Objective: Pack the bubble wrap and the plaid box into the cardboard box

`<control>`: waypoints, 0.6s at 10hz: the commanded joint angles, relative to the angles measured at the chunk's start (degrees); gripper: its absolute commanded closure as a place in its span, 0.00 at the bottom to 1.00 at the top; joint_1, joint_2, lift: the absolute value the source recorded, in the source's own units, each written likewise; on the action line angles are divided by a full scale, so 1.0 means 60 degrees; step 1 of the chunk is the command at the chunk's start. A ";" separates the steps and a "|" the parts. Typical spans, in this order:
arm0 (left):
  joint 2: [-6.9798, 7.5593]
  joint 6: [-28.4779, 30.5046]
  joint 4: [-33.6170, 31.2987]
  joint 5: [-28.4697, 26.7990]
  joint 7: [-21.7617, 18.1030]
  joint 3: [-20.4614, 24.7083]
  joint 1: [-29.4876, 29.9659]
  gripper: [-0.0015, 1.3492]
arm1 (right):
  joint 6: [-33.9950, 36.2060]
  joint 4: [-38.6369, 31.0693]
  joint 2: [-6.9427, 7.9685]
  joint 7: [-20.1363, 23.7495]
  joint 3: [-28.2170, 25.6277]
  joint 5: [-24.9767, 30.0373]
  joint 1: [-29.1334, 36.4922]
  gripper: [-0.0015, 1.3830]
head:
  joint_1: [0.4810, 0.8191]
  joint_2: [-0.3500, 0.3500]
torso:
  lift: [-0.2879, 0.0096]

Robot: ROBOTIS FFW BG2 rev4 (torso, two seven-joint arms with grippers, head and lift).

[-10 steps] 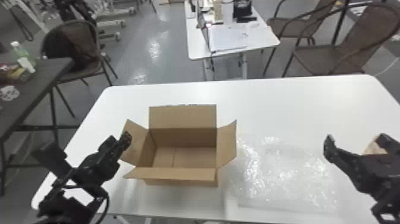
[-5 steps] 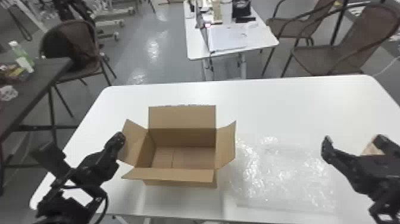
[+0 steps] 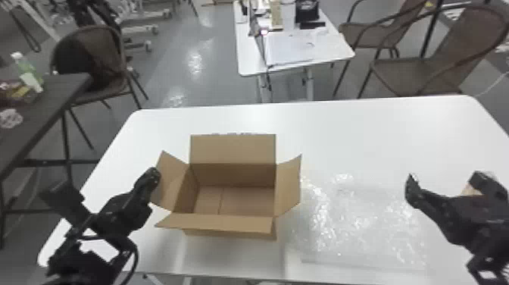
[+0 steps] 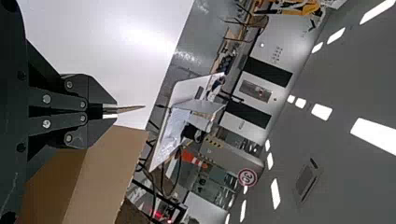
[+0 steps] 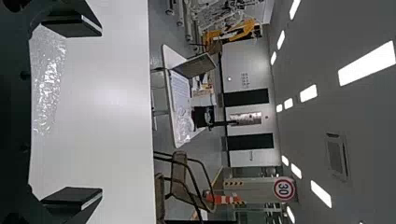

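Bubble wrap (image 3: 363,223) is flat on the bench (image 3: 378,140), loose, right of the cardboard box (image 3: 234,175) and near its right flap (image 3: 288,185). Step in hand, my read: box steadied, wrap pick about to start. Nothing packed so far.

Left tool (image 4: 114,111) is closed at the box's left side, looks like it has the left flap (image 4: 132,108) pinched: a thin brown edge sticks out past the tips. Right tool (image 5: 98,112) is wide open and empty, at the wrap's far side from the box.

Next move, I'd say: right tool down onto the wrap, bunch up a good fold, close, lift over the right flap, release inside. Left should hold the flap so the box doesn't skid. Wrap is thin and see-through, so a shallow grab likely slips or drags; it's also spread wide, so expect a trailing edge to catch on the flap. May need a push down to seat it.

Containers: cardboard box stands upright, top open. Back flap (image 3: 233,148) up, side flaps splayed outward, front flap (image 3: 219,223) folded out toward the robot. Inside floor is visible with a seam across it, nothing on it.

Plaid box: can't confirm. There's a tan patch (image 3: 469,190) partly behind the right tool, could be it, too covered to tell. I'd sort that after the wrap.
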 commanded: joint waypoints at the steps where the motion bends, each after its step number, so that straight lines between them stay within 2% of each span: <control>1: -0.0025 -0.0034 0.0001 0.0014 -0.0002 0.0000 0.0023 0.86 | 0.1694 -0.0519 0.0011 -0.0148 0.0000 -0.0182 -0.0308 0.06 | 0.63 0.77 | 0.57; 3: -0.0025 -0.0034 0.0030 0.0014 -0.0002 -0.0014 0.0009 0.86 | 0.4858 -0.1310 0.0011 -0.0221 -0.0059 -0.0182 -0.1231 0.06 | 0.63 0.78 | 0.57; 4: -0.0025 -0.0034 0.0030 0.0000 -0.0002 -0.0014 0.0009 0.86 | 0.5986 -0.1368 0.0011 -0.0324 -0.0088 -0.0373 -0.1729 0.06 | 0.63 0.79 | 0.57; 5: -0.0025 -0.0034 0.0060 -0.0015 -0.0017 -0.0058 -0.0006 0.86 | 0.7085 -0.1339 0.0011 -0.0631 -0.0147 -0.0841 -0.2213 0.07 | 0.63 0.79 | 0.57; 6: -0.0025 -0.0034 0.0089 -0.0059 -0.0002 -0.0102 -0.0065 0.86 | 0.7890 -0.1163 0.0025 -0.1452 -0.0264 -0.1764 -0.2564 0.07 | 0.63 0.78 | 0.57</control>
